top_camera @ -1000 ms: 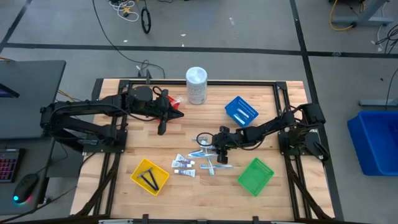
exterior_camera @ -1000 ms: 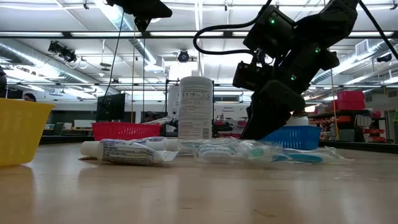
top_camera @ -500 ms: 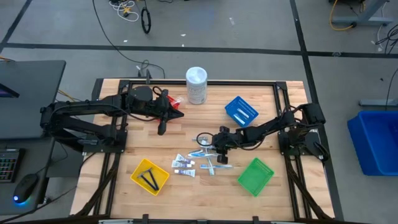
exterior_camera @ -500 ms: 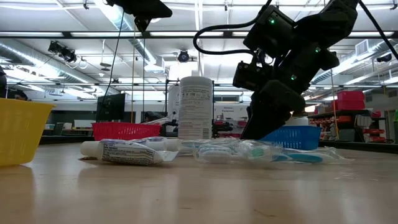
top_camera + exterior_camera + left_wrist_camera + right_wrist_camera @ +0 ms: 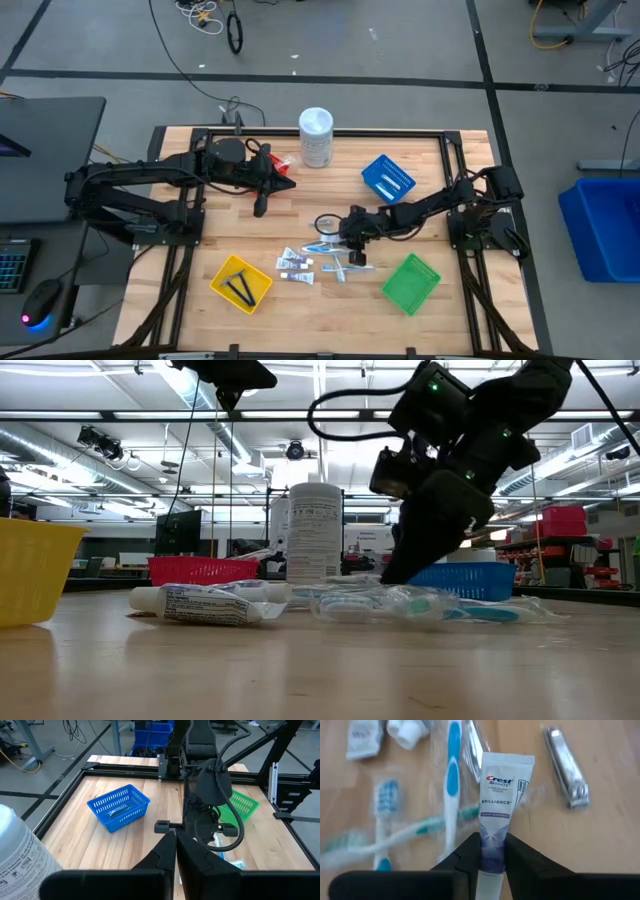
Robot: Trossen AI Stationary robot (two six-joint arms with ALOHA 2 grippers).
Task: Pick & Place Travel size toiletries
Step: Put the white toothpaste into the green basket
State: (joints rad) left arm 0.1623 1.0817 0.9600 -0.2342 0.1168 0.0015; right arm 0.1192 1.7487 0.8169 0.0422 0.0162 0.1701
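We see the right gripper (image 5: 492, 865) low over the wooden table (image 5: 300, 200), at the pile of toiletries near the table's middle-front. Its two fingers are clamped on a small white Crest toothpaste tube (image 5: 501, 805), pinching it at the cap end; the tube's flat end points away from the wrist. In the high view the right gripper (image 5: 352, 238) sits just above the pile, w/ the green basket (image 5: 411, 283) near it and the blue basket (image 5: 387, 178) behind.

Around the tube, on the table: blue-and-white toothbrushes (image 5: 451, 785) in clear wrap, a metal nail clipper (image 5: 566, 767) just beside the tube, and more small tubes (image 5: 365, 737). In the low view another white tube (image 5: 205, 603) lies at the pile's end nearest the yellow basket (image 5: 240, 282), which holds thin black pieces (image 5: 240, 290).

The left gripper (image 5: 176, 852) hangs well apart from the pile, fingers together & holding nothing, near the red basket (image 5: 278, 163) and the tall white container (image 5: 316, 137). The blue basket has a grey packet (image 5: 119, 809) in it.
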